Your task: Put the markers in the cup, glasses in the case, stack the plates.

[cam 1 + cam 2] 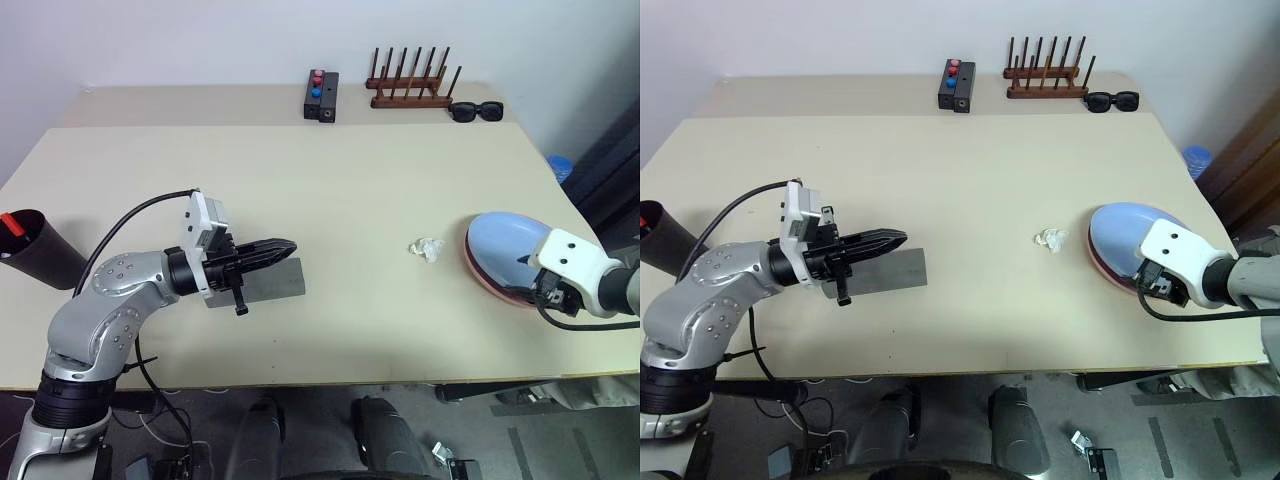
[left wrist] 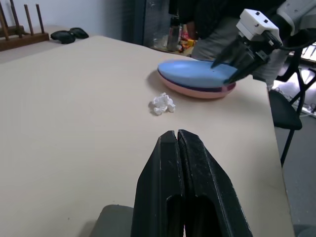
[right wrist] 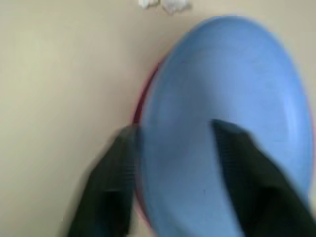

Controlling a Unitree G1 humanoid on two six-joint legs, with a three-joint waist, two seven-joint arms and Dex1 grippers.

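Note:
The light blue plate point(image 1: 505, 248) lies on top of the pink plate point(image 1: 490, 280) at the table's right side. My right gripper point(image 3: 173, 131) is open at their near rim, one finger beside the stack and the other over the blue plate. Left of centre lies the grey case point(image 1: 275, 280), closed. My left gripper point(image 1: 288, 245) hovers shut just above it, with nothing in it. The black cup point(image 1: 42, 255) stands at the far left edge, with a red-capped marker point(image 1: 12, 222) sticking out of it. The glasses lie at the back edge.
A crumpled white scrap point(image 1: 428, 248) lies just left of the plates. Along the back edge stand a black box with red and blue buttons point(image 1: 321, 95), a wooden peg rack point(image 1: 412, 88) and black sunglasses point(image 1: 476, 110).

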